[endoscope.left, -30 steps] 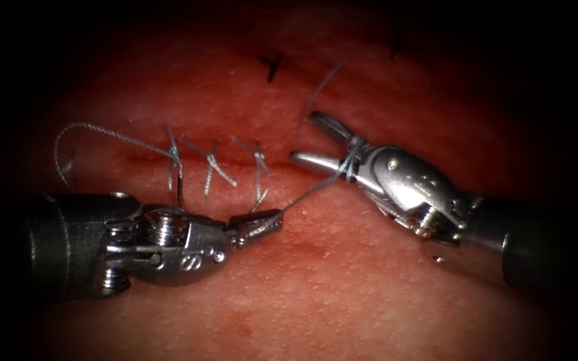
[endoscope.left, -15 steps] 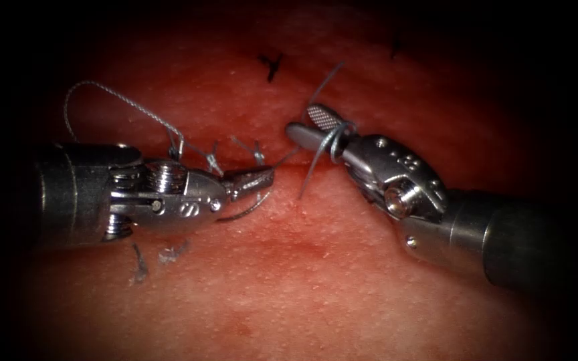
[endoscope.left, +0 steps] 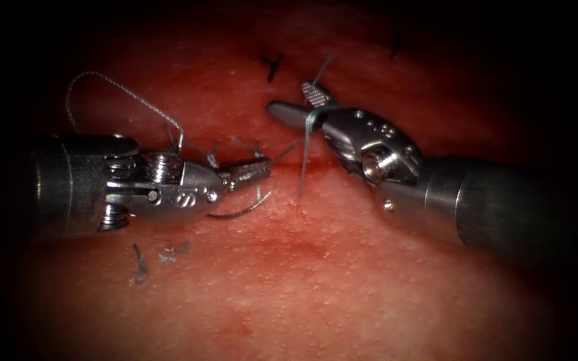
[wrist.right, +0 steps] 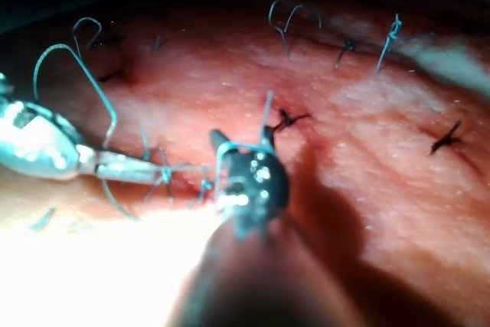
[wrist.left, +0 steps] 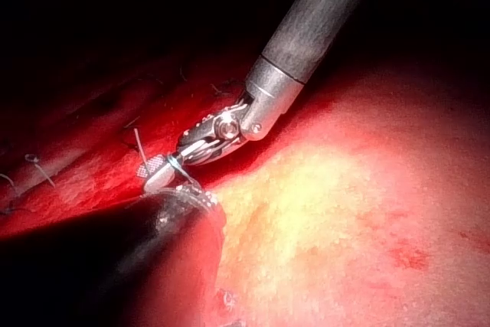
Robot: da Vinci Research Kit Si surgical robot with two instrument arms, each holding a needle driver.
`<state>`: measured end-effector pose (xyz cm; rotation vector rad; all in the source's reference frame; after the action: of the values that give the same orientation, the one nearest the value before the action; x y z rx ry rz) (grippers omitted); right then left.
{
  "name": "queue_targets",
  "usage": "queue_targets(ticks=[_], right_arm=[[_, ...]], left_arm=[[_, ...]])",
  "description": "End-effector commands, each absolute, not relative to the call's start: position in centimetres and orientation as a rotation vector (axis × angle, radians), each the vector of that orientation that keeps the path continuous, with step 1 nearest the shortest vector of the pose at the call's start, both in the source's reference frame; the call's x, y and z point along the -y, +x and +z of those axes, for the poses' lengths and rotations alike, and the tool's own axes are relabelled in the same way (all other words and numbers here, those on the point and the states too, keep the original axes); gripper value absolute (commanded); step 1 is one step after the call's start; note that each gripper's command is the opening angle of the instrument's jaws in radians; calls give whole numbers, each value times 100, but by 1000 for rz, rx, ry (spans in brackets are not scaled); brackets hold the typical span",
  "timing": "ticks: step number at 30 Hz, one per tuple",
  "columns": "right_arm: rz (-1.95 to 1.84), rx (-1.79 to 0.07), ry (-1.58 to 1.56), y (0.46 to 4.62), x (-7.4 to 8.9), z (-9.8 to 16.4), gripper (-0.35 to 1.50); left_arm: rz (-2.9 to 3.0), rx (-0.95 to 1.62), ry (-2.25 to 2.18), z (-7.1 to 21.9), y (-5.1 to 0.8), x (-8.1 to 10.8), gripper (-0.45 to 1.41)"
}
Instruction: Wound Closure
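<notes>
Left gripper: closed on thread, tip at the cut. Right gripper: apart, narrow gap, thread wrapped round jaws, holds nothing. Needle: curved, lying on tissue just below left gripper, ungrasped. Earlier stitches along the cut.

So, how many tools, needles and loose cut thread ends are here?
Tools: 2 (left tool shut on the thread; right tool open, thread looped round it, holding nothing)
Needle: 1, free on the tissue
Cut thread ends: 2
Total: 5
</notes>
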<state>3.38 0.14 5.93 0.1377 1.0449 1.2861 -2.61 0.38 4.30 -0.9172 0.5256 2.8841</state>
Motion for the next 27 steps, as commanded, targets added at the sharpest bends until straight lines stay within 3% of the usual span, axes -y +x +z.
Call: queue_targets(ticks=[1, 2, 10, 20, 27], right_arm=[[1292, -1053, 123, 348, -20, 597, 44], [1311, -1044, 93, 348, -16, 596, -35], [1327, -978, -21, 353, 0, 586, -35], [1185, -1023, -149, 358, 60, 563, -35], [1153, -1035, -146, 339, 85, 566, -35]], left_arm=[[2883, -529, -923, 434, -267, -44, -45], [2883, -528, -923, 435, -267, -46, -45], [2862, -517, -918, 443, -258, -65, -45], [2809, -479, -801, 520, -218, -192, -45], [2788, -373, -762, 580, -218, -250, -45]])
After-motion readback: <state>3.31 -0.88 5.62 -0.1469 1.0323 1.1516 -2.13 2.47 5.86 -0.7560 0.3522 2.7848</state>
